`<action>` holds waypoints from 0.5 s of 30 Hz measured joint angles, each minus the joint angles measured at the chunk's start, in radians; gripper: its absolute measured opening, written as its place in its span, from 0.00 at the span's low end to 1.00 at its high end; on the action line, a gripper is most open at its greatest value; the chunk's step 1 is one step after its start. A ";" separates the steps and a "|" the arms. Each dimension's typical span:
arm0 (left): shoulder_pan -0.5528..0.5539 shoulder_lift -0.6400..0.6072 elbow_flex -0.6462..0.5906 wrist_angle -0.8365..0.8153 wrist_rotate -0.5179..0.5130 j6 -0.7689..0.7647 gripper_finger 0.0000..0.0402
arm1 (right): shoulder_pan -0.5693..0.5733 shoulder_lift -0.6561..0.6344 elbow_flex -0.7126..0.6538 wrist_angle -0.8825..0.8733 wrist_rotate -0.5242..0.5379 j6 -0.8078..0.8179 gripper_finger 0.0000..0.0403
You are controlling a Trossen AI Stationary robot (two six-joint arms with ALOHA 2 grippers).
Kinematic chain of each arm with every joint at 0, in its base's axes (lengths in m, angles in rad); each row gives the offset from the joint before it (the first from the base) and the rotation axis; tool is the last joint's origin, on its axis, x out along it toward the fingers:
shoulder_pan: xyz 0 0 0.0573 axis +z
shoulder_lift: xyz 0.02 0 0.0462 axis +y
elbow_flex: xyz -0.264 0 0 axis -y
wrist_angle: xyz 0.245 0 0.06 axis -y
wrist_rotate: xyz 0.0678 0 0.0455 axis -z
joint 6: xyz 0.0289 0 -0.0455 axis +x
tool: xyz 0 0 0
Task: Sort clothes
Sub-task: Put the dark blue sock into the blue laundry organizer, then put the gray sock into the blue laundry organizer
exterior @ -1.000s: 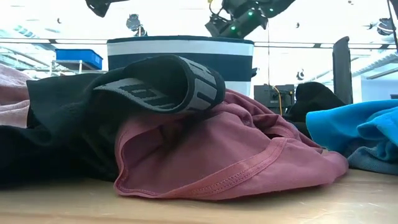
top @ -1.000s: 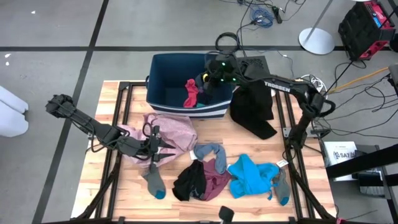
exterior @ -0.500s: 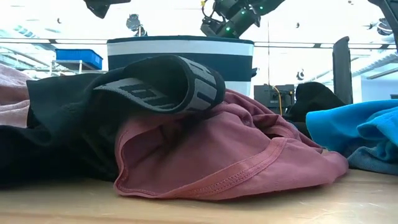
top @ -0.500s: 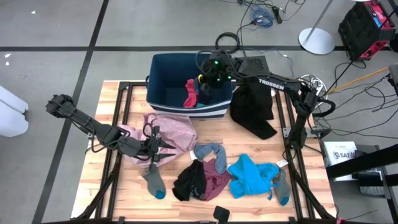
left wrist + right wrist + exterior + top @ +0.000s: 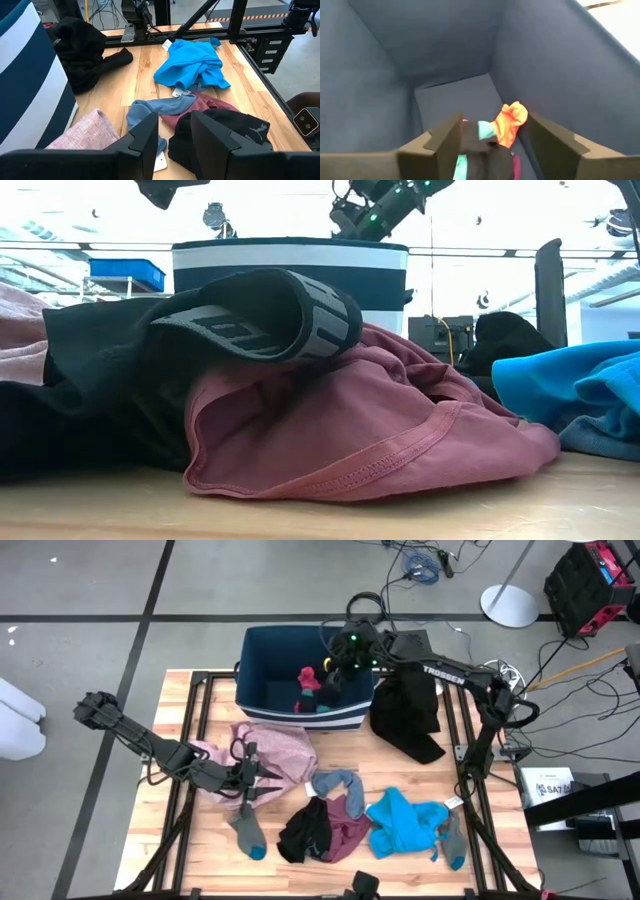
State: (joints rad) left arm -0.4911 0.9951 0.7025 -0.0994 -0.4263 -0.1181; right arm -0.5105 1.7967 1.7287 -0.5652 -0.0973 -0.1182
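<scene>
My right gripper [image 5: 495, 145] hangs open over the dark blue striped bin [image 5: 262, 652]. On the bin floor below it lie a red sock [image 5: 510, 120] and a dark one with teal parts [image 5: 485, 129]. My left gripper [image 5: 262, 780] stands open above the table's middle, at the edge of a pale pink garment [image 5: 285, 745]. Spread on the wood near it are a grey-blue sock [image 5: 335, 783], a black garment [image 5: 303, 833] on a maroon one [image 5: 347, 828], a bright blue garment [image 5: 405, 822] and a grey sock with a teal toe [image 5: 248, 835].
A large black garment [image 5: 410, 715] lies at the table's right edge beside the bin. Another grey and teal sock [image 5: 452, 845] lies right of the blue garment. Black frame rails [image 5: 195, 730] run along the table's sides. Cables and gear lie on the floor beyond.
A dark sock with teal parts that hung from my right gripper over the bin has dropped and now lies on the red one in the bin; the gripper has let it go and stays above the bin.
</scene>
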 joint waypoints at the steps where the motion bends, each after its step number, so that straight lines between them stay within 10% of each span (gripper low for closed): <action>1: 0.000 0.000 0.000 0.000 0.000 0.000 0.31 | -0.003 -0.012 0.000 -0.008 -0.001 -0.001 0.54; 15: 0.000 0.000 0.000 0.000 0.011 -0.008 0.31 | 0.147 -0.260 0.000 -0.322 -0.010 0.026 0.54</action>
State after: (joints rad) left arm -0.4912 0.9951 0.7025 -0.0998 -0.4149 -0.1265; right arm -0.3630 1.5366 1.7290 -0.8871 -0.1074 -0.0918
